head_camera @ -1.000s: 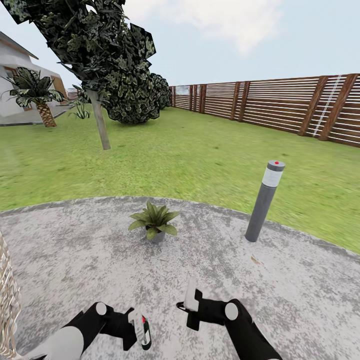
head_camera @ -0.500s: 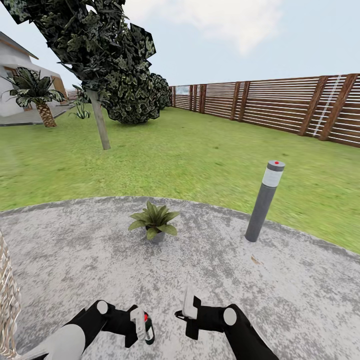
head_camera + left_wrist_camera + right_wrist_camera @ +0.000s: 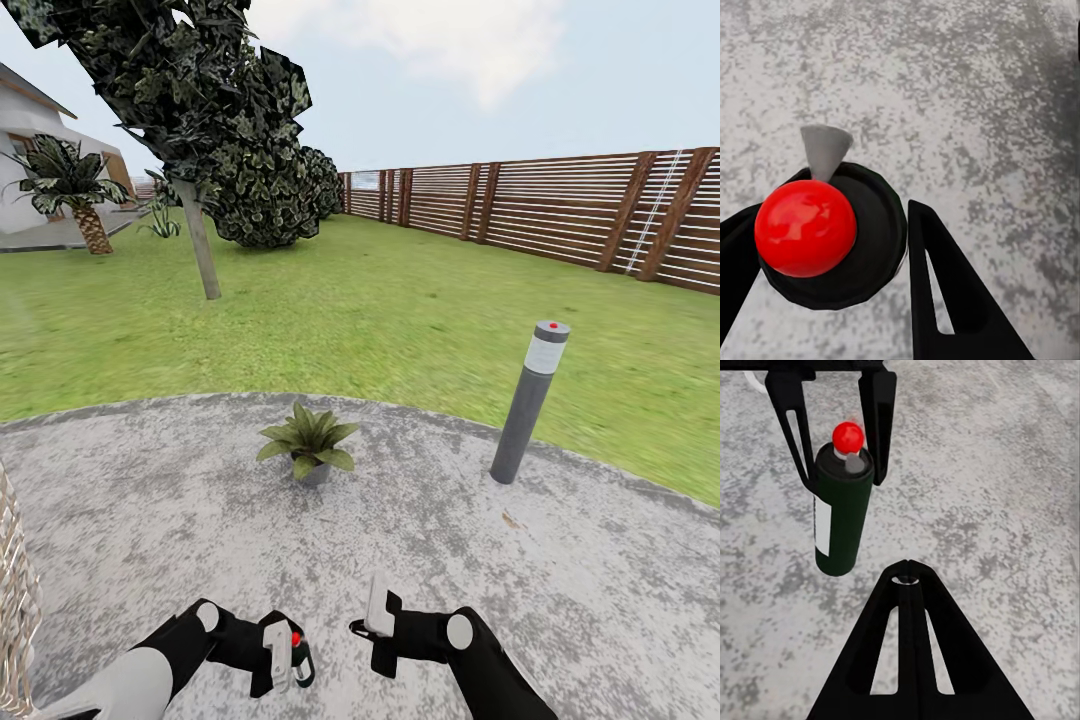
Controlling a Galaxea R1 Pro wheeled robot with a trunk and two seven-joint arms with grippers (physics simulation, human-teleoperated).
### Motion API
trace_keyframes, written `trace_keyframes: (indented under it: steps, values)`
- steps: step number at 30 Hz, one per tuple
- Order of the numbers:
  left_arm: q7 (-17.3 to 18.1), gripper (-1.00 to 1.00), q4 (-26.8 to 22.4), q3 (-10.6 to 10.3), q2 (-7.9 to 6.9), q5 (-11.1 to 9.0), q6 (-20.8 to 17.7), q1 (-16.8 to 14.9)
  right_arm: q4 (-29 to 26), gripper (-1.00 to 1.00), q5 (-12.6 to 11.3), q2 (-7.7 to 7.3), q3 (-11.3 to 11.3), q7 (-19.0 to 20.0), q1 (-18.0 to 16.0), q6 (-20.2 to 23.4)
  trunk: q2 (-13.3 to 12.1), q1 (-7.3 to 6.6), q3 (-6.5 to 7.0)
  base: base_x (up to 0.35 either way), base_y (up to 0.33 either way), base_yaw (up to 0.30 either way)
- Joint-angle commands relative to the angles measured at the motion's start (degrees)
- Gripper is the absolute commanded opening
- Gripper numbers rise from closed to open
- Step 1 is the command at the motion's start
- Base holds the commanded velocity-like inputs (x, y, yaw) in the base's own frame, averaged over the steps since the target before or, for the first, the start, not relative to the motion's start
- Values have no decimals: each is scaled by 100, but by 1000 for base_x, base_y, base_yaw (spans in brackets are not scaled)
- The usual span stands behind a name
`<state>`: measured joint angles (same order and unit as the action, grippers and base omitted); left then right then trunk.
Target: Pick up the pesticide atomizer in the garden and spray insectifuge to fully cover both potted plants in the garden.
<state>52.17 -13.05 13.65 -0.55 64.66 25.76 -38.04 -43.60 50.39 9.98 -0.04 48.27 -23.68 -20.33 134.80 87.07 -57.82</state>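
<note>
Left gripper: closed on the pesticide atomizer, one finger on each side of its top end; held low above the round paving.
Atomizer attitude: in the right wrist view the dark green body hangs away from the fingers, with the red button and grey nozzle at the gripped end.
Right gripper: fingers drawn together to a narrow point, nothing between them; just beside the left one.
Potted plant: one rosette in a small grey pot, upright on the paving ahead, well apart from both grippers.
Pot contents: the rosette's leaves hide the inside; soil cannot be made out.
Post lamp: at the paving edge, to the right of the plant.
Risk 1: grip sits only near the cap; bottle could swing or slip out during the reach.
Risk 2: nozzle direction relative to the plant unclear; spray may hit paving, leaving the leaves uncovered.
Risk 3: spraying from here probably falls short.
</note>
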Motion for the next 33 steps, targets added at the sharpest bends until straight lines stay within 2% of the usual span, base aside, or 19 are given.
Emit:
trace_keyframes:
  steps: [1,7,11,13,23,33]
  values:
    - [25,-100,-5,49,3,38,12,-2,-8,-100,41,2,-2,7,-3,-23,2,-1,-5,0,0,0]
    - [-12,-100,-9,49,-6,35,2,-1,-32,-100,39,2,3,7,-5,-23,2,-1,-5,0,0,0]
    - [-324,-100,-7,65,3,26,4,4,-36,-100,34,2,4,7,-8,-23,2,-1,-5,0,0,0]
    - [-369,-100,0,68,13,22,7,15,-33,-100,33,2,5,7,-10,-23,2,-1,-5,0,0,0]
    - [-392,-100,13,59,237,24,4,35,-64,-100,32,2,12,-2,-14,-23,2,-1,-5,0,0,0]
    - [-397,-100,4,75,282,-9,-4,34,-227,-100,32,2,12,-2,-14,-23,2,-1,-5,0,0,0]
